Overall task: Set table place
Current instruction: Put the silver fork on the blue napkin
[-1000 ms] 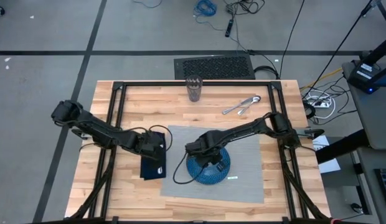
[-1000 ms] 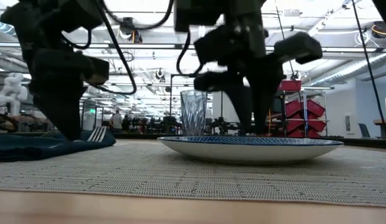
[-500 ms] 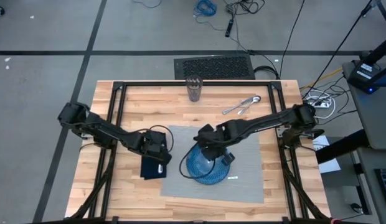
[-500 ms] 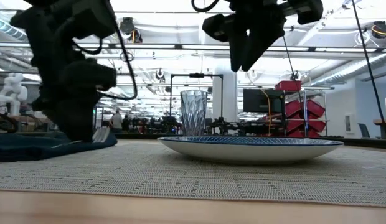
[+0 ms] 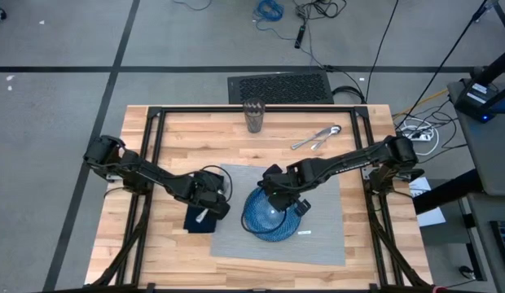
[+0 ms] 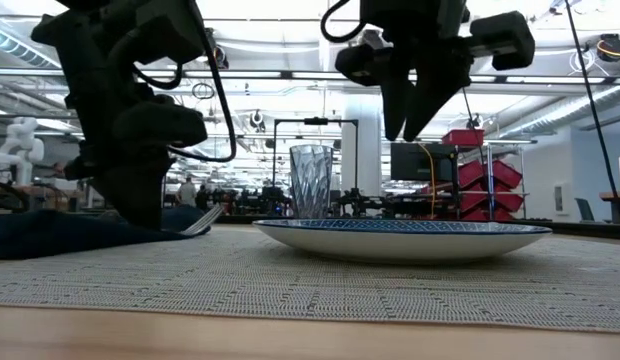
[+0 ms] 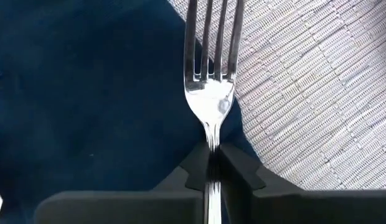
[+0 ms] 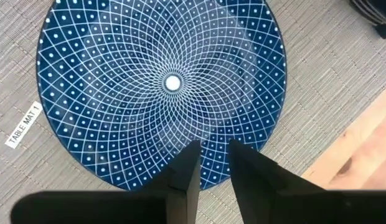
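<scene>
Overhead, my left gripper (image 5: 205,213) sits over the navy napkin (image 5: 197,221) at the left edge of the grey placemat (image 5: 318,232) on the table (image 5: 187,130); my right gripper (image 5: 300,207) hangs above the blue plate (image 5: 265,221) on the placemat.

Low view: the plate (image 6: 405,238) rests flat on the placemat (image 6: 290,280), a glass (image 6: 311,181) behind it.

Left wrist view: my fingers (image 7: 240,171) are clamped on a fork (image 7: 210,93) handle, tines mostly over the placemat.

Right wrist view: my right fingers (image 8: 183,168) stand slightly apart above the plate (image 8: 162,81), holding nothing.
</scene>
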{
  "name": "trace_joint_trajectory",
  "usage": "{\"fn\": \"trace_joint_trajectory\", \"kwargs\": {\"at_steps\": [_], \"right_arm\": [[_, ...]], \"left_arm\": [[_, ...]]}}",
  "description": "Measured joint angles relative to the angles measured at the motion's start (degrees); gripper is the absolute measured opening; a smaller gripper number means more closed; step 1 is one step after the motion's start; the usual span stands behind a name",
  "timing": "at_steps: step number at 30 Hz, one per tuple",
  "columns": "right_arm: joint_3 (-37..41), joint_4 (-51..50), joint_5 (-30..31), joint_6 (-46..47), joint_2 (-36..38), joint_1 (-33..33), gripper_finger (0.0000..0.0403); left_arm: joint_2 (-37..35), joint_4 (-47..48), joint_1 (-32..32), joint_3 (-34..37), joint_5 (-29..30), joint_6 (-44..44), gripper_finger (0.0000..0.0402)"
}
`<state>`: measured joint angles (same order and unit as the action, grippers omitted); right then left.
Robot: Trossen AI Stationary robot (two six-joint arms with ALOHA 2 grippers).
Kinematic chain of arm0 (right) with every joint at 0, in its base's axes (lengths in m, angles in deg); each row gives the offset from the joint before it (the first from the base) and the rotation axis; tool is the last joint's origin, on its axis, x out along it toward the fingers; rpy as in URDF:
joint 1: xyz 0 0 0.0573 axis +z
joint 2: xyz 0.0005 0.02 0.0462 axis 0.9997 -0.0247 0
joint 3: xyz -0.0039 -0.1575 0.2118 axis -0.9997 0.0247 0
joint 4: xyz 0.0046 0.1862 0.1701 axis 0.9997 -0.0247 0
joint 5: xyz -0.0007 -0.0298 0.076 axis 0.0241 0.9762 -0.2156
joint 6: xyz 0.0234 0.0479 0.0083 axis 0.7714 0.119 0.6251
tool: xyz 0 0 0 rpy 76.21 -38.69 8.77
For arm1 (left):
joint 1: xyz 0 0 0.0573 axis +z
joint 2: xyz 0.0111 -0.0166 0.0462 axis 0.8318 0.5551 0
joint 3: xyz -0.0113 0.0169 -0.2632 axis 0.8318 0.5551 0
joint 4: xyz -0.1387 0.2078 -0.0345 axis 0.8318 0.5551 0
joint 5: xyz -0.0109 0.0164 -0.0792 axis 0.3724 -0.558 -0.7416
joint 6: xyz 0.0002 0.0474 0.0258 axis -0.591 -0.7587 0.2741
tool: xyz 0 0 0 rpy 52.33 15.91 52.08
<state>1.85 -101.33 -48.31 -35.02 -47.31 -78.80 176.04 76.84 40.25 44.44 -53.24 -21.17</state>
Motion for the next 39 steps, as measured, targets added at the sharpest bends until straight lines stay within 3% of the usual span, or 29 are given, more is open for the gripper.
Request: {"fn": "trace_joint_trajectory", "kwargs": {"at_steps": [9,17,39], "right_arm": [[0.6,0.49,0.0,0.39,-0.02,0.0,0.0068],[0.6,0.49,0.0,0.59,-0.02,0.0,0.0068],[0.56,3.49,-0.66,-0.93,-0.02,-0.01,0.0068]], "left_arm": [[-0.1,1.07,0.13,-2.48,0.73,-3.13,0.0004],[-0.13,7.74,0.2,-4.91,1.4,-2.77,0.0003],[-0.19,7.21,0.21,-5.59,-0.29,-1.31,0.0002]]}}
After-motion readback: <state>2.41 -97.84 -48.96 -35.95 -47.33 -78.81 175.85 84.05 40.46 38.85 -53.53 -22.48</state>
